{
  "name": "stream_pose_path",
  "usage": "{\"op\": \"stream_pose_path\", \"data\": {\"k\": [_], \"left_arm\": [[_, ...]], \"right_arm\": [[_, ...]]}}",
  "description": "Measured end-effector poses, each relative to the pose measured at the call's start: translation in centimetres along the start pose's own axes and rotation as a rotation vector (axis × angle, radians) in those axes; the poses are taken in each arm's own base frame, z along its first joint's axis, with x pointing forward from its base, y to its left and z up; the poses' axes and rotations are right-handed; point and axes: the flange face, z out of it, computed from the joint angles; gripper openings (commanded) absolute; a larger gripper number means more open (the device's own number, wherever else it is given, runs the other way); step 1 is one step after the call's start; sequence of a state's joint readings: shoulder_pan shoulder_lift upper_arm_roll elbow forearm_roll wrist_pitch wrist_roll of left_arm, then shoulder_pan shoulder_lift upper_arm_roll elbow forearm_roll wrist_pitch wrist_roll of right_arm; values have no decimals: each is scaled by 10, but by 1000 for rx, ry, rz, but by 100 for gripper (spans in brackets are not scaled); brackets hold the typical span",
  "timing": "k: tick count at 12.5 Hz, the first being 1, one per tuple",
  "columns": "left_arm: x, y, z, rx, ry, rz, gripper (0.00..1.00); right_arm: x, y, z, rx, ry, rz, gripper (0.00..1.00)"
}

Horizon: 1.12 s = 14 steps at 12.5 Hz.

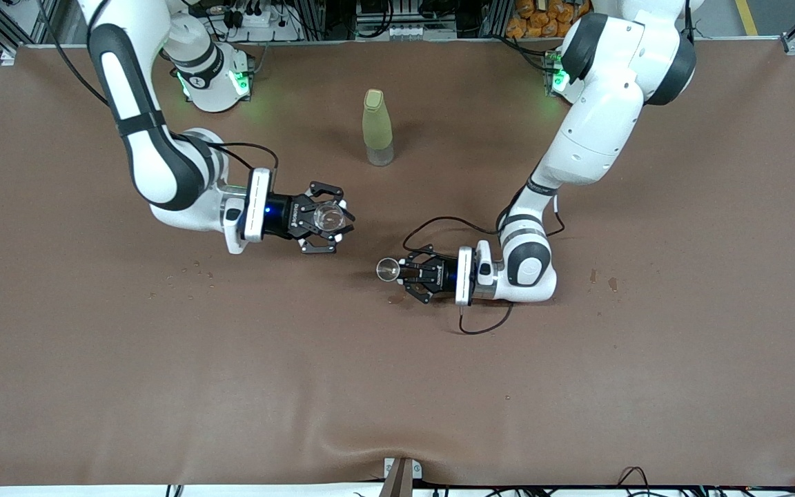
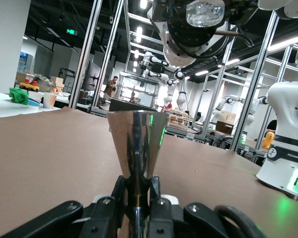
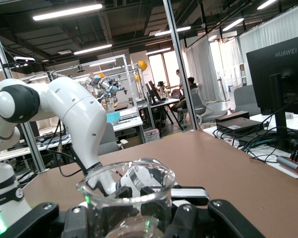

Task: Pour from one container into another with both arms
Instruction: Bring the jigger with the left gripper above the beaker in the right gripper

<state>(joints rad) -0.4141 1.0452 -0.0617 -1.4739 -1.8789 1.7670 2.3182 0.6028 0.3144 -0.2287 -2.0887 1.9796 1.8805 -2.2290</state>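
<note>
Right tool [image 1: 330,219] clamps the upright glass cup [image 1: 328,217] above mid-table; contents cannot be made out. Left tool [image 1: 408,272] grips the jigger [image 1: 388,270] by its waist, upright in the air, mid-table.

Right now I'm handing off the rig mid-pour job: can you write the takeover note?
Right gripper: shut on the glass cup, held upright in the air over the table.
Left gripper: shut on the metal jigger at its waist, low over the table, mouth up.
The cup is not over the jigger yet and is not tipped.
A yellow-green bottle stands farther from the front camera, untouched.
Done: both vessels gripped.
Left: bring the cup over the jigger, tilt and pour.
</note>
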Motion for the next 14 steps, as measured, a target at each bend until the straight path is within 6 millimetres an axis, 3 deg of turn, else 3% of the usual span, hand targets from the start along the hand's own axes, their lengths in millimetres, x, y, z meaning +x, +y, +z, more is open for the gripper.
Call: {"op": "stream_pose_path", "data": {"k": [7,10,14], "left_arm": [[-3,11,29,14,40,114,0],[-6,8,21,28,31,143,0],[-11,1,-5,65,26,166,0]], "right_arm": [[-24,-16,36,-56,31,-1,0],[-32,-25,51,-78,44,6,0],[-57,-33,66,-85,44,25,0]]}}
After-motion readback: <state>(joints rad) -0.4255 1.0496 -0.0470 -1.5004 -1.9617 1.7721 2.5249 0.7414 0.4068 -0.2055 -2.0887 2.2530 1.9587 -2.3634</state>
